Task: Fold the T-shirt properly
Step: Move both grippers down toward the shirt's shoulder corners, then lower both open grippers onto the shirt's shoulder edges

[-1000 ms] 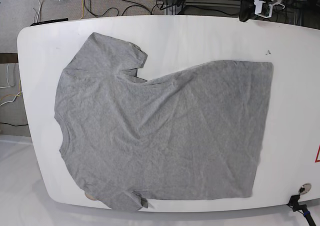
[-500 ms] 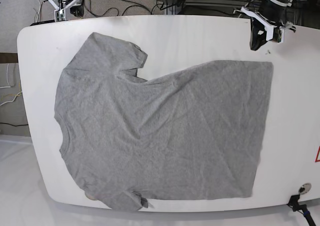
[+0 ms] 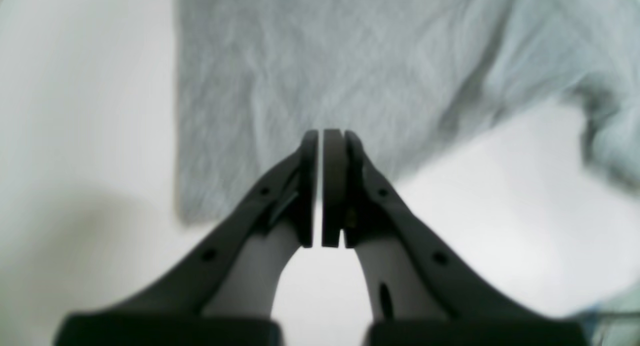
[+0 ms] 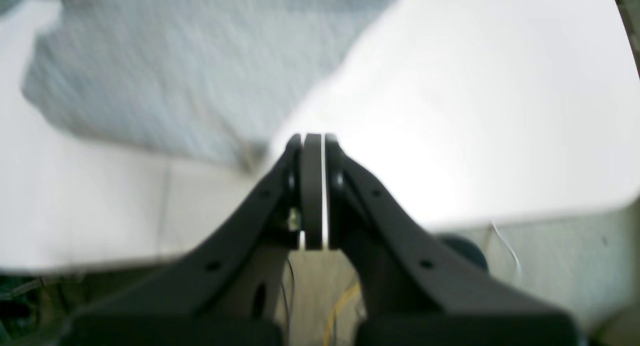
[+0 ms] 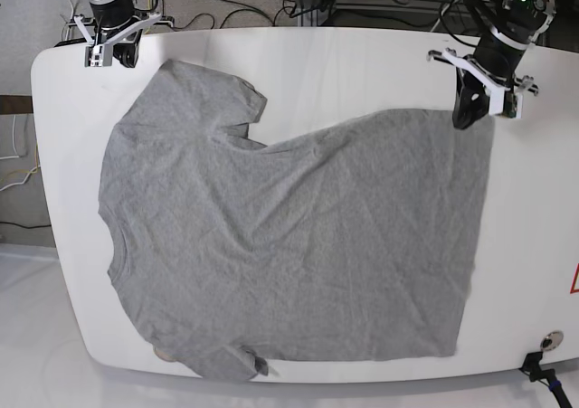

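The grey T-shirt (image 5: 289, 236) lies spread flat on the white table (image 5: 362, 64), collar at the left and hem at the right. Its near sleeve is tucked at the front edge. My left gripper (image 5: 465, 117) hovers shut over the hem's far corner. In the left wrist view its jaws (image 3: 325, 136) are pressed together above the T-shirt (image 3: 325, 61) with nothing between them. My right gripper (image 5: 107, 57) is shut at the table's far left edge, just left of the far sleeve. The right wrist view shows this gripper (image 4: 312, 138) empty, beside the T-shirt's sleeve (image 4: 175, 76).
Cables (image 5: 235, 1) lie on the floor beyond the table's far edge. A round metal fitting (image 5: 550, 340) and a black clamp (image 5: 538, 369) sit at the near right corner. A red triangle mark (image 5: 574, 281) shows at the right edge.
Both arms came in from beyond the far edge. The left gripper moved level to above the hem's far corner; the right moved level toward the far sleeve. The T-shirt has not moved.
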`<state>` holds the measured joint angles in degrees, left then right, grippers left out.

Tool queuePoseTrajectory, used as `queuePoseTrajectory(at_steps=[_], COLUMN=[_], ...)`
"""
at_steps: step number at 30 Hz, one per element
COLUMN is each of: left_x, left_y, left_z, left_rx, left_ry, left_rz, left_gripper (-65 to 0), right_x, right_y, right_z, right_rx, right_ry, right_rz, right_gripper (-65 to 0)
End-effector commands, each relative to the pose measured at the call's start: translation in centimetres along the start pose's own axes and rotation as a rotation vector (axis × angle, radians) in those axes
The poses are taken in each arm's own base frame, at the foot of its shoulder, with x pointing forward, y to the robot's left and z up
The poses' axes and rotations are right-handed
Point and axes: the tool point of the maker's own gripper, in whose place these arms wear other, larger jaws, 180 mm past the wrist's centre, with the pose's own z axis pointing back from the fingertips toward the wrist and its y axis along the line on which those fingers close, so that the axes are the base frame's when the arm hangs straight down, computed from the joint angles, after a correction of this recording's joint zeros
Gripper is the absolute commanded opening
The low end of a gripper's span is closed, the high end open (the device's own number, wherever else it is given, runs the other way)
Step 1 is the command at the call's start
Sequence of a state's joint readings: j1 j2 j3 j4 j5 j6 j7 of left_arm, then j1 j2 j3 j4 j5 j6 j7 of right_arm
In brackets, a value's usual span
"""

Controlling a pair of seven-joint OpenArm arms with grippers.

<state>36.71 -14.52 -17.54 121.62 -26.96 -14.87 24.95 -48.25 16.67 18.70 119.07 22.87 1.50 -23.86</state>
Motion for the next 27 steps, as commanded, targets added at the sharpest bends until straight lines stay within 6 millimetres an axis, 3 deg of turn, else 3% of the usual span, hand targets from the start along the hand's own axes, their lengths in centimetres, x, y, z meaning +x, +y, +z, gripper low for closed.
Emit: queuePoseTrajectory(at_steps=[1, 7, 11, 16, 27], left_x=[-1.3, -7.2, -10.6, -11.5, -11.1], left_y=[1.9, 7.2, 9.1, 9.4, 8.4], left_z=[-0.2, -2.4, -3.4, -4.7, -5.8], left_rx=[0.036, 0.126, 0.148, 0.112, 0.062], left_ry=[0.036, 0.196, 0.295, 0.256, 0.213], left_rz=[0.051, 0.248, 0.385, 0.544, 0.673], left_gripper=[-65.0, -65.0, -65.0, -57.6, -53.2], right_x=[1.0, 2.0, 2.2, 2.2, 2.0], right_y=[-0.4, 0.7, 1.6, 2.3, 1.6], right_z=[0.2, -0.3, -0.4, -0.8, -3.3], right_rx=[-0.003, 0.075, 0.131, 0.172, 0.183], right_ry=[-0.034, -0.063, -0.070, -0.061, -0.059], right_rz=[0.012, -0.056, -0.116, -0.145, -0.226], right_gripper=[-65.0, -65.0, -65.0, -65.0, -65.0])
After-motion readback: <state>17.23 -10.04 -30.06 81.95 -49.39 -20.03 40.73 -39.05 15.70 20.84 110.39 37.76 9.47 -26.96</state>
